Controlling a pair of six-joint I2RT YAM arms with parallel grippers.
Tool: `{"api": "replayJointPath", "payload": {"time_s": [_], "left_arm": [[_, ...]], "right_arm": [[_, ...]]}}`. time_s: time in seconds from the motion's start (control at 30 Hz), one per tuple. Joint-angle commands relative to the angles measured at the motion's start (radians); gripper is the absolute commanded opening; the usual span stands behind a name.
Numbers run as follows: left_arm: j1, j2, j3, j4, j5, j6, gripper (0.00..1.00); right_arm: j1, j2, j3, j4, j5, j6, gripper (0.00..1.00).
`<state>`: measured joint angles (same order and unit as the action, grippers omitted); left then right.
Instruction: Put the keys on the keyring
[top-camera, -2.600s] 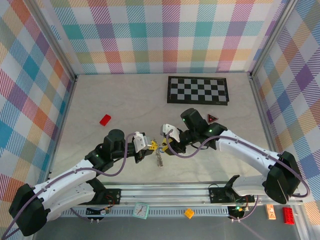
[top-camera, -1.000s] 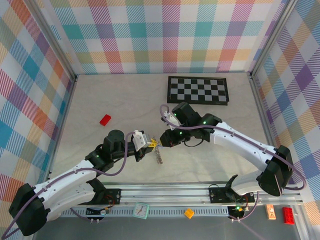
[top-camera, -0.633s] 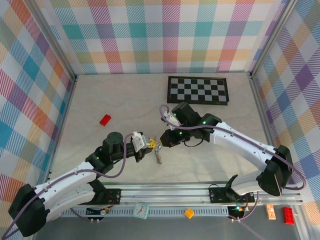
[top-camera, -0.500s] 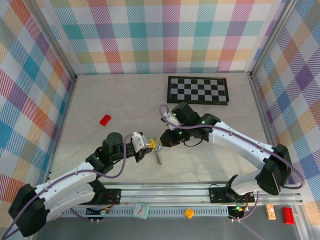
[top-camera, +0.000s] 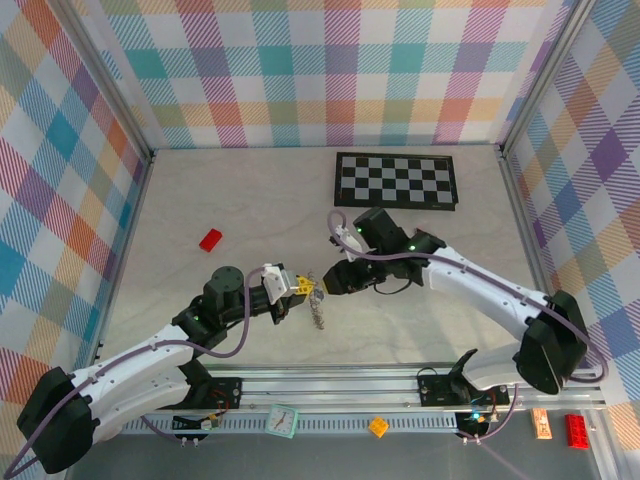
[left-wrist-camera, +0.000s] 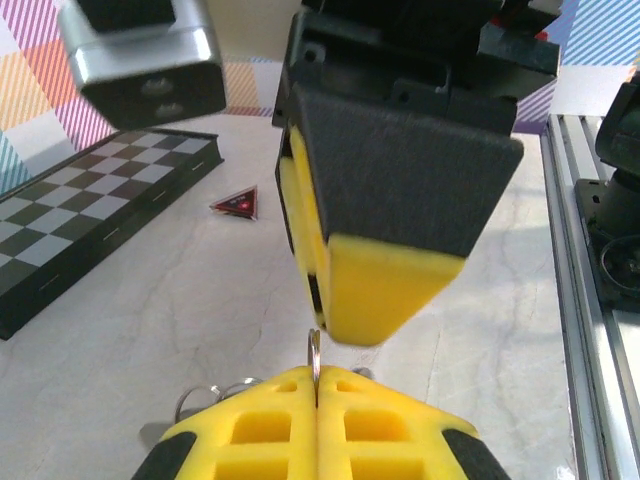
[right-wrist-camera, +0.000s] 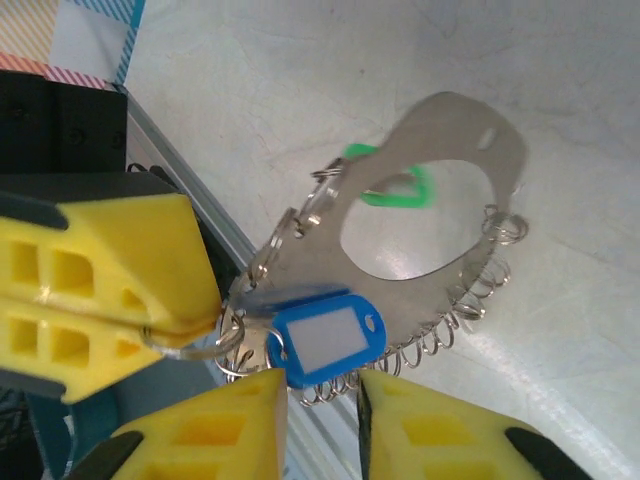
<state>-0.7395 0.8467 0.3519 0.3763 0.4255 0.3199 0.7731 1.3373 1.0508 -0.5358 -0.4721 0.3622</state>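
Observation:
In the right wrist view the keyring (right-wrist-camera: 470, 125) is a flat silvery loop with several small wire rings along its edge, hanging above the table. The blue key (right-wrist-camera: 322, 342), with its pale centre, hangs from a ring on it, just ahead of my right gripper (right-wrist-camera: 322, 398), whose jaws stand open around its lower edge. The green key (right-wrist-camera: 392, 186) shows behind the loop. My left gripper (left-wrist-camera: 316, 375) is shut on a thin wire ring (left-wrist-camera: 314, 352) of the keyring. In the top view both grippers meet at mid-table, the keyring (top-camera: 318, 312) dangling below them.
A black-and-white chequered board (top-camera: 396, 180) lies at the back right and a red block (top-camera: 210, 240) at the left. A small red triangle (left-wrist-camera: 237, 203) lies on the table beyond the grippers. The metal rail (top-camera: 400, 385) runs along the near edge.
My right gripper's jaws have parted off the blue key and the arm has drawn back slightly to the right. The left gripper has kept its hold on the ring.

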Motion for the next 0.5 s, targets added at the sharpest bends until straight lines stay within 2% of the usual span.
{"api": "replayJointPath", "payload": {"time_s": [0.0, 0.23, 0.47], "left_arm": [[-0.012, -0.01, -0.023, 0.127, 0.022, -0.04, 0.0], [-0.012, 0.032, -0.038, 0.217, 0.069, -0.09, 0.0], [-0.011, 0.059, -0.037, 0.255, 0.118, -0.105, 0.0]], "right_arm": [[-0.005, -0.086, -0.06, 0.118, 0.004, -0.208, 0.27], [-0.005, -0.238, -0.325, 0.531, -0.119, -0.594, 0.29], [-0.005, -0.212, -0.31, 0.53, -0.125, -0.725, 0.28]]}}
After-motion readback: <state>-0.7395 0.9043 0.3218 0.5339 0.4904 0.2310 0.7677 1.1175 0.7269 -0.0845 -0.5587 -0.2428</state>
